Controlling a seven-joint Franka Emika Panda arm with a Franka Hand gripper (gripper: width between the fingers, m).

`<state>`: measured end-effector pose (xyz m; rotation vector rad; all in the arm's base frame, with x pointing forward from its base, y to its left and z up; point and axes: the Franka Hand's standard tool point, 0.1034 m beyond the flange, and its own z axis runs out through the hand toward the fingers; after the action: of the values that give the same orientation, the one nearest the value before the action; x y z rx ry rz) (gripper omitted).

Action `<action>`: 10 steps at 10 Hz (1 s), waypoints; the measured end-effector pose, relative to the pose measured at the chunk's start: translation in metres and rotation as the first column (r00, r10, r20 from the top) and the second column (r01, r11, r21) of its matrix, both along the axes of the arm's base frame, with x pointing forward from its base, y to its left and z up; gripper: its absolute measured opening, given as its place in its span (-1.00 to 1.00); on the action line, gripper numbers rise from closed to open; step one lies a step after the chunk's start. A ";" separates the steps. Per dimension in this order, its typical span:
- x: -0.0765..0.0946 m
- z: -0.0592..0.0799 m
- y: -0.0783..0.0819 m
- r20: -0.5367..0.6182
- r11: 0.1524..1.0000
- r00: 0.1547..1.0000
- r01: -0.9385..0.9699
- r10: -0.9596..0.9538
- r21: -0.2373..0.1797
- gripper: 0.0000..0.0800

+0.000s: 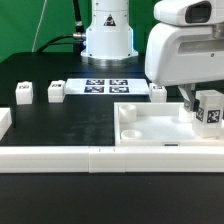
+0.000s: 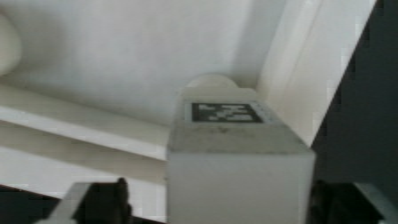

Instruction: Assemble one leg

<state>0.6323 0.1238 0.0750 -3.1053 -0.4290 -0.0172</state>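
Between the claw's [image 1: 207, 113] fingers, open at its sides, the leg [image 2: 237, 140] stands upright with its long axis running straight down from the claw toward the corner of the white tray-like panel [image 1: 150, 130] directly beneath it on the counter [image 1: 60, 125].

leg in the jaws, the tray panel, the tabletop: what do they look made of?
The leg: seemingly white plastic, matte, with crisp moulded edges; its tag looks like printed black-and-white paper or a sticker.
The tray-like panel: also seems white plastic, smooth with a faint sheen and rounded moulded rims.
The table: black, matte, no glare; could be cloth or a coated board, cannot tell.
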 end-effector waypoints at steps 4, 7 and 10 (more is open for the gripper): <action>0.000 0.000 0.000 -0.001 0.998 0.998 0.057 -0.057 0.001 -0.27; 0.000 -0.001 -0.002 -0.008 0.929 0.930 0.369 -0.369 0.011 -0.27; 0.003 -0.002 -0.007 -0.013 0.722 0.723 0.690 -0.691 0.049 -0.27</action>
<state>0.6348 0.1164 0.0731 -2.9984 0.7472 -0.0390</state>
